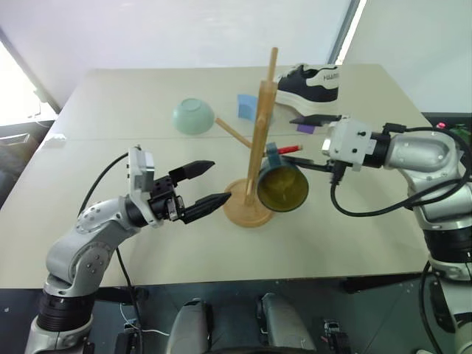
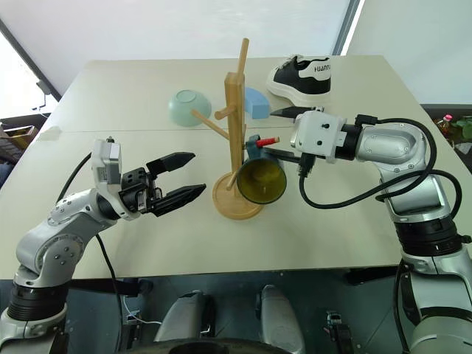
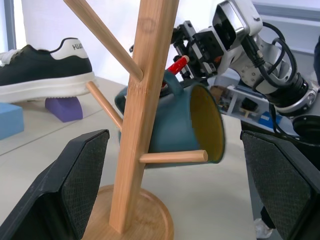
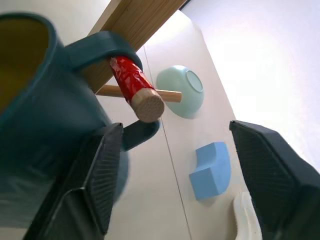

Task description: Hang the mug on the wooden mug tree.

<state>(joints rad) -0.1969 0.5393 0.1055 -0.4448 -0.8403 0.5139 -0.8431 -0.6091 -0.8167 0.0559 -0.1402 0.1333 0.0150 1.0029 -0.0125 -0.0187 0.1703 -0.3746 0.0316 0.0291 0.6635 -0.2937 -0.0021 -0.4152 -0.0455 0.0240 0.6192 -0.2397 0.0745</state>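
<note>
The teal mug [image 1: 281, 185] hangs by its loop handle on the red-tipped peg [image 4: 131, 85] of the wooden mug tree [image 1: 258, 125], yellow mouth tipped toward the table's near edge. The right gripper [image 1: 313, 141] sits at the mug's 3 o'clock, fingers spread wide, holding nothing. The left gripper [image 1: 208, 184], at the tree's 9 o'clock, gapes wide and empty. Bare tabletop [image 1: 110, 110] lies open leftward. The right wrist view shows the peg's round wooden end; at 2 o'clock rests an upturned pale green bowl [image 1: 193, 116].

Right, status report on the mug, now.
Both grippers open: left gripper, right gripper. Mug hanging by its handle on the mug tree's red-tipped peg. Nothing in the way.
</note>
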